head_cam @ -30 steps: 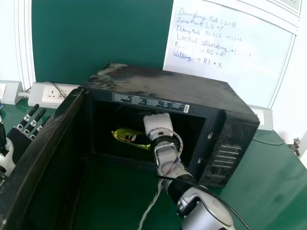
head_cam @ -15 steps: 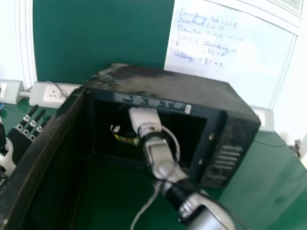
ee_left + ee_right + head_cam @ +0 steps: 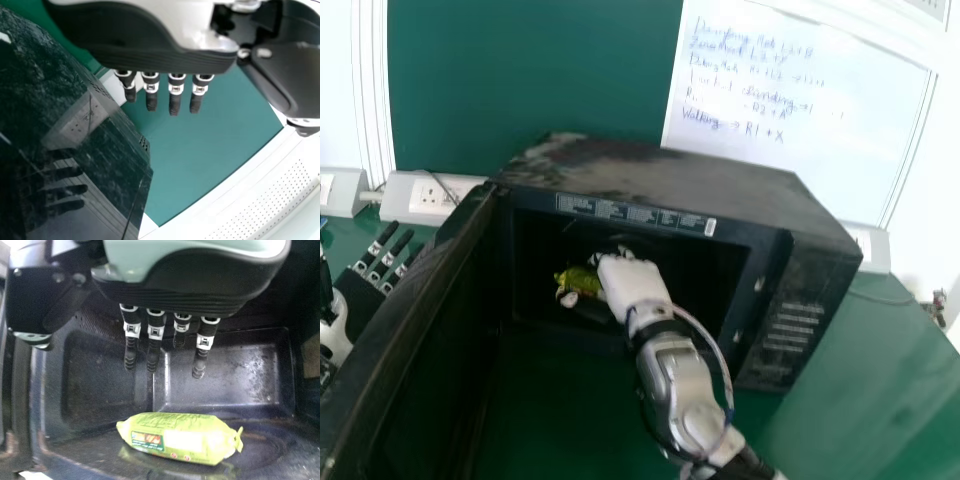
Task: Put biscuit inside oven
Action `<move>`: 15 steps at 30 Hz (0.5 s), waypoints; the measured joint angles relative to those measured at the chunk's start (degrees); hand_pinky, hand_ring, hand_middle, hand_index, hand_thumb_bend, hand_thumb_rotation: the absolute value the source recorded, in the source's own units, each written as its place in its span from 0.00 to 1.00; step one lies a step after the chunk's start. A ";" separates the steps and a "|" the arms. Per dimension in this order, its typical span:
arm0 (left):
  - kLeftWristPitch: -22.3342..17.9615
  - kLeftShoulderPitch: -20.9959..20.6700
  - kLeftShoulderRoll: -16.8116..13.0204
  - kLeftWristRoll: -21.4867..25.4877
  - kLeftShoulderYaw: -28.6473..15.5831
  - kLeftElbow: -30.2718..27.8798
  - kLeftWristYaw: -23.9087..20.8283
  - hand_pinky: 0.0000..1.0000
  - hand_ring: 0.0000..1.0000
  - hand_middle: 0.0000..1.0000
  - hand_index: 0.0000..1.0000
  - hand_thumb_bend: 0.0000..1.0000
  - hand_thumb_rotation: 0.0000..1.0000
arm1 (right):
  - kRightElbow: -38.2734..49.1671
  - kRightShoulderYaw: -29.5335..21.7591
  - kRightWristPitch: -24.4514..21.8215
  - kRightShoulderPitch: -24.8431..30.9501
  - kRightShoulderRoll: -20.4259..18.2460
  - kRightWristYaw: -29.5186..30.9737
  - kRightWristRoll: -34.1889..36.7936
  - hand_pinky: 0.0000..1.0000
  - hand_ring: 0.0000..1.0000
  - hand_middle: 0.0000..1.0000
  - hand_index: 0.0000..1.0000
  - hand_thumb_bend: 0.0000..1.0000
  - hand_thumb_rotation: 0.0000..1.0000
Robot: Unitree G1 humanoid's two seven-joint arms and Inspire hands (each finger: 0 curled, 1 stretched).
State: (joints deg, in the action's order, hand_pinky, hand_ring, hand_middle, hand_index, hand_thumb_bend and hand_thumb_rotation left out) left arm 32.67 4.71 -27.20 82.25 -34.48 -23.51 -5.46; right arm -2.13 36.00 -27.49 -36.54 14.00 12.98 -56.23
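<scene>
Hanging inside the oven point(image 3: 660, 180), right hand point(image 3: 632, 282) is released, fingers straight, near the biscuit packet point(image 3: 175, 437), which lies within the oven too: placing judged done, hand's withdrawal left, then perhaps shutting the oven door point(image 3: 405, 325).

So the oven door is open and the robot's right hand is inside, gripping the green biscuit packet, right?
Not gripping: the right wrist view shows the packet lying on the oven floor, apart from the right hand. The rest is right.
</scene>
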 measured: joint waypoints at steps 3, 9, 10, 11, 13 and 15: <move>0.09 -0.18 -0.04 0.02 -0.01 0.22 0.06 1.00 1.00 1.00 1.00 0.36 0.22 | 3.95 -0.39 0.06 2.68 0.61 1.35 -0.92 0.73 0.82 0.83 0.78 0.85 0.41; 0.13 -0.55 -0.07 -0.08 -0.03 0.26 -0.04 1.00 1.00 1.00 1.00 0.40 0.19 | 10.08 -2.65 2.13 7.37 2.40 2.01 -2.12 0.66 0.77 0.79 0.77 0.85 0.40; 0.15 -0.61 -0.07 -0.07 -0.02 0.34 -0.04 1.00 1.00 1.00 1.00 0.42 0.18 | 10.96 -3.24 2.82 8.39 2.61 1.92 -2.12 0.66 0.77 0.78 0.78 0.84 0.40; 0.16 -0.63 -0.07 -0.07 -0.03 0.36 -0.04 1.00 1.00 1.00 1.00 0.43 0.17 | 11.33 -3.45 3.04 8.82 2.67 1.89 -2.12 0.65 0.76 0.78 0.78 0.84 0.41; 0.21 -0.73 -0.08 -0.07 -0.03 0.69 -0.28 1.00 1.00 1.00 1.00 0.44 0.16 | 13.28 -4.77 4.37 10.63 3.09 1.66 -1.92 0.65 0.75 0.77 0.78 0.83 0.42; 0.34 -0.82 -0.09 -0.04 -0.04 1.06 -0.33 1.00 1.00 1.00 1.00 0.45 0.16 | 16.20 -6.89 5.52 12.76 3.42 1.63 -0.67 0.63 0.74 0.76 0.78 0.83 0.43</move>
State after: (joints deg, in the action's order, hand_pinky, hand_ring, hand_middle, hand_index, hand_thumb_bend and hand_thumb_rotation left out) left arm 33.01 3.89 -27.30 82.21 -34.52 -22.45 -5.79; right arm 14.07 29.12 -21.97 -23.78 17.42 14.61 -56.90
